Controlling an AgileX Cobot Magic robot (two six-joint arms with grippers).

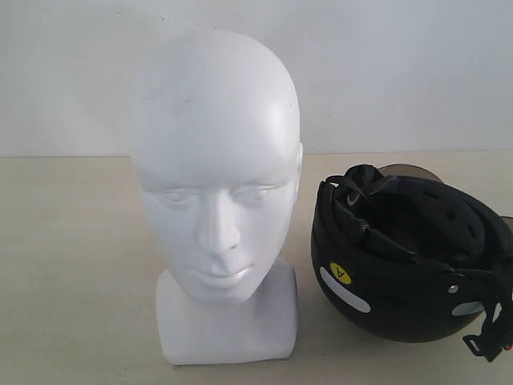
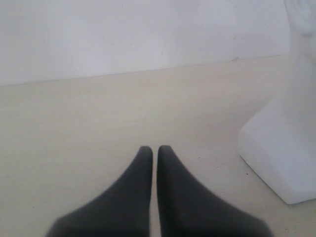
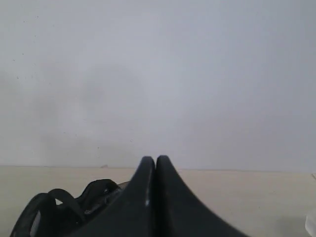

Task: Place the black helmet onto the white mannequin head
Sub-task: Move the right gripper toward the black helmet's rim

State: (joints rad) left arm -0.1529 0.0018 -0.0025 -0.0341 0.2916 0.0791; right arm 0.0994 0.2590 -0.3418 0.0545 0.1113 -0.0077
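The white mannequin head (image 1: 216,184) stands upright on its block base at the centre of the exterior view, face toward the camera. The black helmet (image 1: 409,257) lies upside down to its right, lining, straps and yellow sticker showing, tinted visor behind. Neither gripper shows in the exterior view. My left gripper (image 2: 154,149) is shut and empty, low over the table, with the mannequin head's base (image 2: 281,148) off to one side. My right gripper (image 3: 155,159) is shut and empty, and part of the helmet (image 3: 59,207) shows beside its fingers.
A pale beige table (image 1: 72,273) carries both objects. A plain white wall (image 1: 401,72) rises behind the table's far edge.
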